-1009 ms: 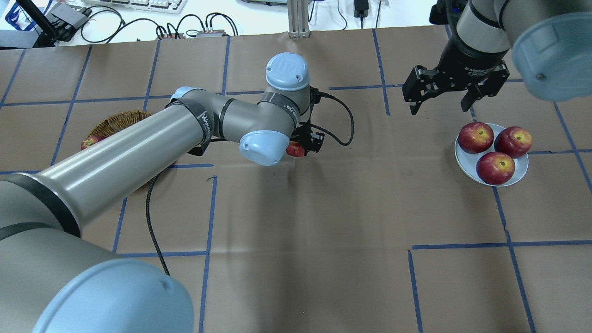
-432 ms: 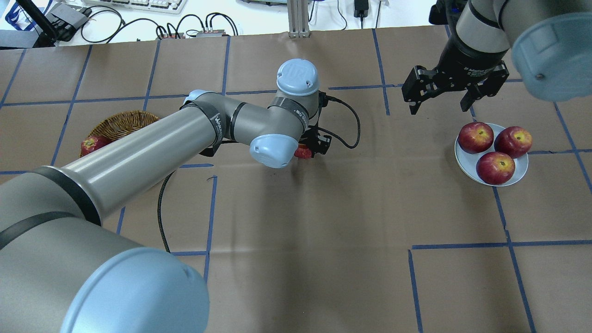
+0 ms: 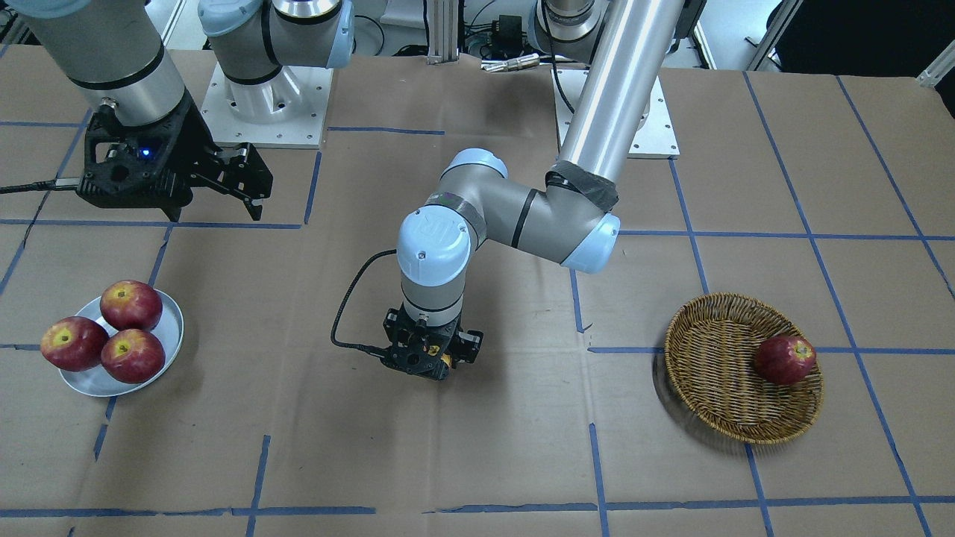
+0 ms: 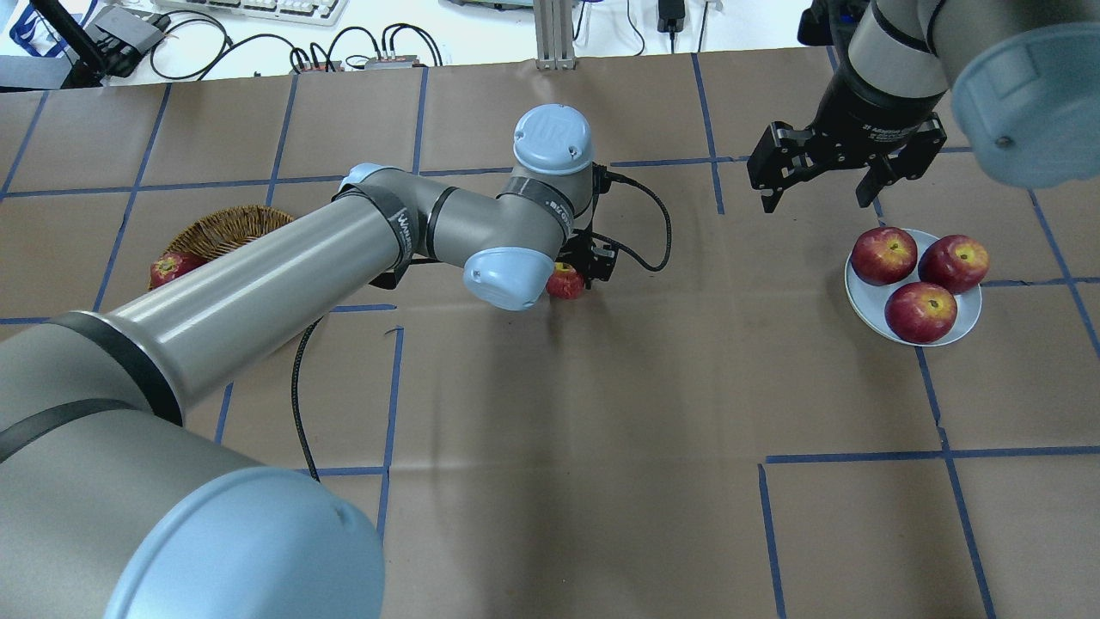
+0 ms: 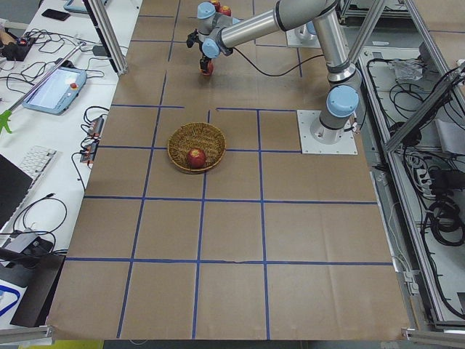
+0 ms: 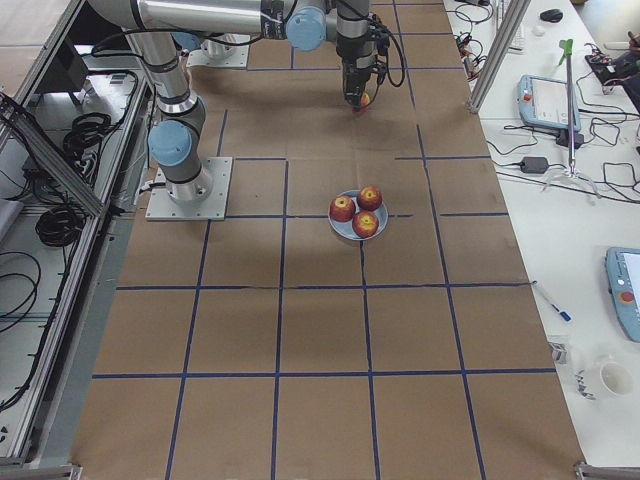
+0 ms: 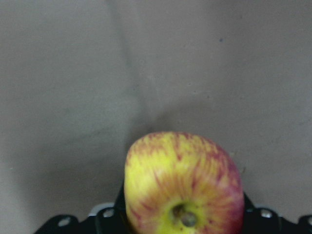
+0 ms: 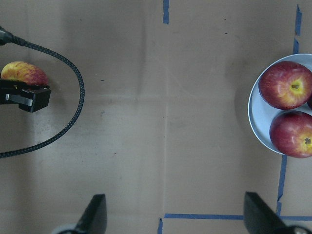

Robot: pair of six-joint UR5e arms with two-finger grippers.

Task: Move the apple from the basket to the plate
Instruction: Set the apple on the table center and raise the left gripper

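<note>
My left gripper is opening around the pale red-and-yellow apple, low over the brown paper near the table's middle. The apple fills the bottom of the left wrist view and shows in the right wrist view. The wicker basket lies behind it on my left, partly hidden by my arm in the overhead view. The silvery plate lies far to my right. My right gripper is open and empty, hovering near the plate.
Three dark red apples fill the plate. One dark red apple lies in the basket. A black cable loops from my left wrist. Blue tape lines cross the paper.
My left arm has moved only slightly, and its gripper has opened wider around the apple. My right arm has hardly moved.
</note>
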